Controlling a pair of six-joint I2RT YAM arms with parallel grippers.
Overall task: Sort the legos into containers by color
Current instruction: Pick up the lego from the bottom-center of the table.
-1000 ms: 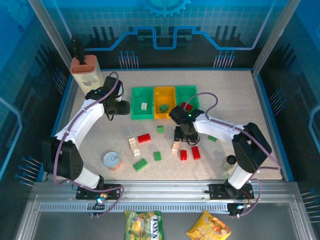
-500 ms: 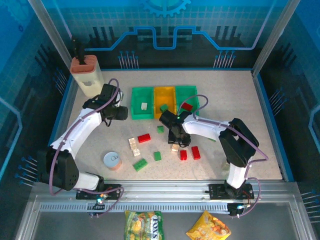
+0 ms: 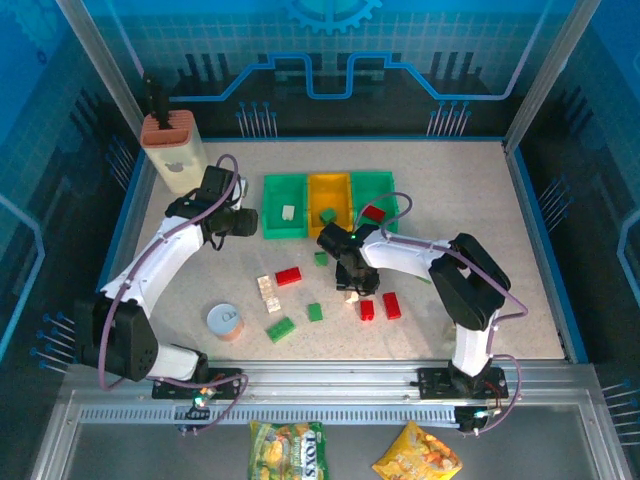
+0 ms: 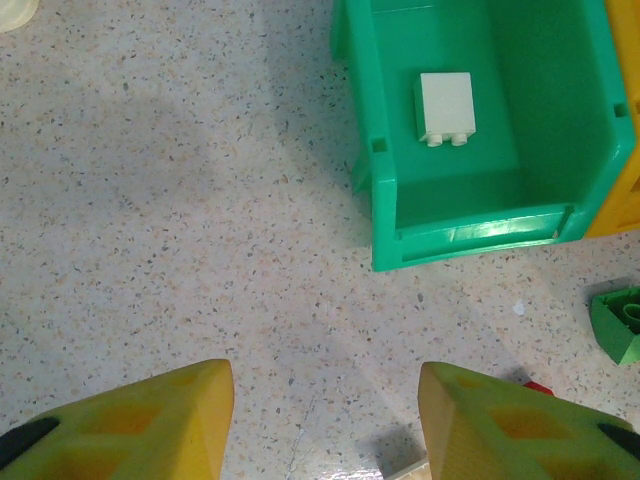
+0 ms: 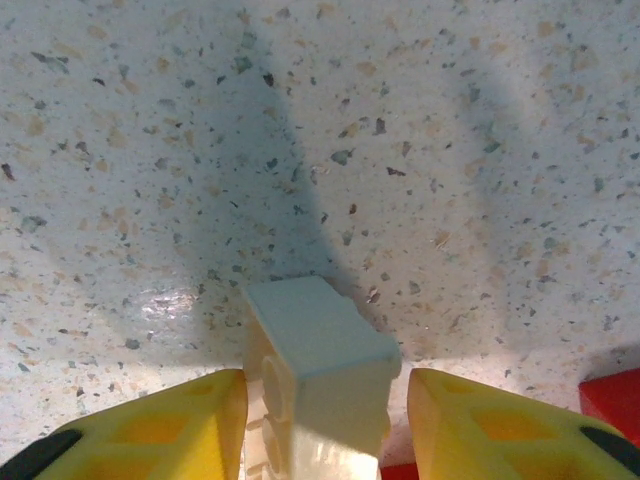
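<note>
On the left, the left jaws hang released over bare surface (image 4: 200, 200) with nothing between them. They are just beside the left green tray (image 4: 470, 232), where a sorted cream brick (image 4: 445, 108) lies flat.

Toward the middle, the right jaws are down on the surface and straddle a loose cream brick (image 5: 318, 345). They sit close against both of its sides, but they are not pinching it yet.

We judge three risks:
- **Twisting out:** the loose cream brick sits slightly askew between the jaws. A squeeze could turn it or pop it out instead of seating it.
- **Nudging a neighbour:** a red brick (image 5: 612, 398) lies just to its right, so a jaw that slides could push that one along.
- **Arms colliding:** the matching tray is the one the left arm waits beside. A carry there could bring the two arms together unless one gives way.

The loose cream brick appears to lie on its side, with its hollow underside showing on the face toward the left-hand jaw. Its long axis runs along the gap between the jaws and slants a little to one side. One short end points away from the wrist, across the open surface.
</note>
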